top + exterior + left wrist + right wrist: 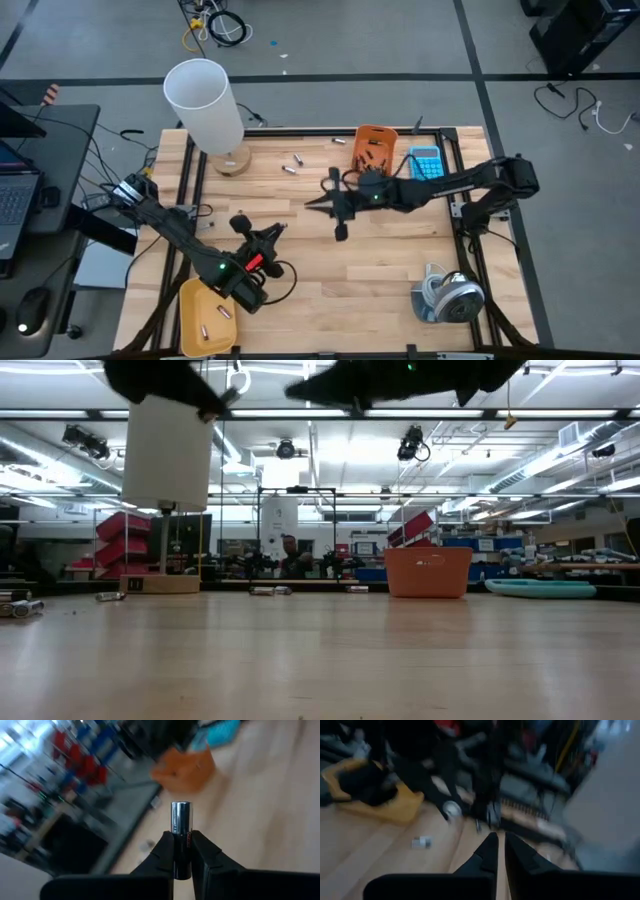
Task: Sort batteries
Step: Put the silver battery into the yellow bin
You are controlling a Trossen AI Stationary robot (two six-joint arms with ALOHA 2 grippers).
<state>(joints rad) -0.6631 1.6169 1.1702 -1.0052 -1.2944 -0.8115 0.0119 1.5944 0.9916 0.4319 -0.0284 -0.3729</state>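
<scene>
With the left gripper (182, 851) pinching a silvery battery (180, 822) at lower left, transfer is underway; next, release over the yellow tray (190, 305); right gripper (497, 845) pressed together, empty.

We see two dark, nearly black arms built of slim jointed segments. The left arm (190, 240) carries a small green light and a red patch near its wrist, with black cable looping beside it. The right arm (450, 185) shows a green light too, and a bulkier rounded joint at its far end. Each ends in a pincer of two matte black fingers (165, 851) that taper to narrow, wedge-shaped tips.
</scene>
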